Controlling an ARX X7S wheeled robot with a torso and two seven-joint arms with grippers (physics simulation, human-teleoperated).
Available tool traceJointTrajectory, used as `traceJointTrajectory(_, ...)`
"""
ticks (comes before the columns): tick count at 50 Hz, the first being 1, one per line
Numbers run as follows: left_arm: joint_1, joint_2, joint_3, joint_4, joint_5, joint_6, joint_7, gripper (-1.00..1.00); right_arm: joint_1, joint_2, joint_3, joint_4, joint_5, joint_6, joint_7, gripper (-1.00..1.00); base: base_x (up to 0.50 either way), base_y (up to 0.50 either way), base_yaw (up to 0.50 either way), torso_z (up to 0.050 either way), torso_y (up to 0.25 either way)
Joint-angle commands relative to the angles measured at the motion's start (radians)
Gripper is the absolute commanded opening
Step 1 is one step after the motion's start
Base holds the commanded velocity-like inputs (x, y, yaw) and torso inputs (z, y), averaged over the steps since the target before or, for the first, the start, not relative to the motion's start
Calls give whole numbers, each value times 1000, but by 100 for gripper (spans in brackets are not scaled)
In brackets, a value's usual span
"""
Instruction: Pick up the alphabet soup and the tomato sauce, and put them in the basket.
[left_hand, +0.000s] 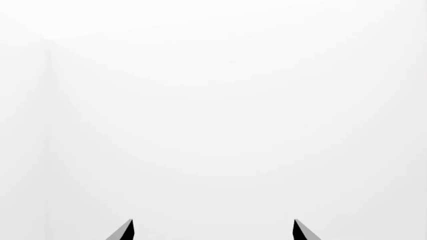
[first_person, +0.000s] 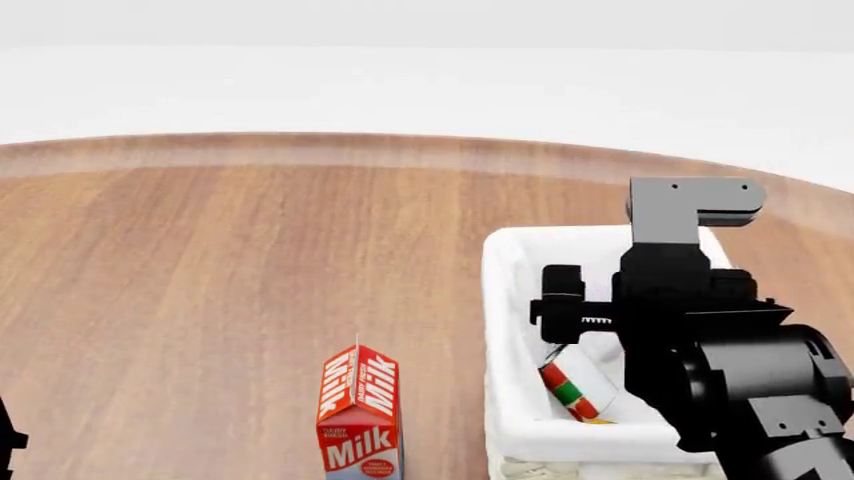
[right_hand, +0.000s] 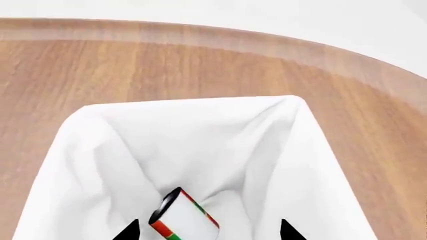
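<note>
The right pincer (right_hand: 208, 231) hung over the basket (right_hand: 87, 150) with its two dark tips spread apart and nothing between them touching either tip; it was released. Just beyond and between those tips, the tomato sauce (right_hand: 183, 217) lay on its side on the white cloth lining, at the near end of the basket's hollow. In the head view the same can (first_person: 571, 388) showed as red, green and white bands low inside the basket (first_person: 514, 300), partly hidden by the black right arm (first_person: 694, 330) that reached over the basket's right half. A small spot of yellow-orange showed beside the can at the arm's edge, too little to say what it was.

The left pincer (left_hand: 213, 231) showed only as two dark tips held well apart against a plain white background, with nothing between them, so it too was released.

The basket stood on the round wooden worktop (first_person: 214, 280), toward its right side. A red and white milk carton (first_person: 359, 415) stood upright on the worktop, left of the basket and apart from it.
</note>
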Motion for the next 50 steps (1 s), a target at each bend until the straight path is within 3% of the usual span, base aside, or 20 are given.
traceJointTrajectory(1, -6, 2, 1, -1, -3, -3, 1, 100, -10, 41, 44, -122, -17, -118, 55, 100, 0, 0, 0, 0, 0)
traceJointTrajectory(18, -4, -1, 2, 2, -1, -3, -4, 100, -53, 89, 95, -259, -88, -340, 141, 100, 0, 0, 0, 0, 0)
traceJointTrajectory(34, 0, 3, 8, -1, 8, 0, -4, 100, -139, 160, 181, -496, -195, -665, 225, 100, 0, 0, 0, 0, 0)
traceJointTrajectory(50, -7, -2, 6, 5, 0, -7, -8, 100, -183, 229, 217, -696, -344, -830, 355, 100, 0, 0, 0, 0, 0)
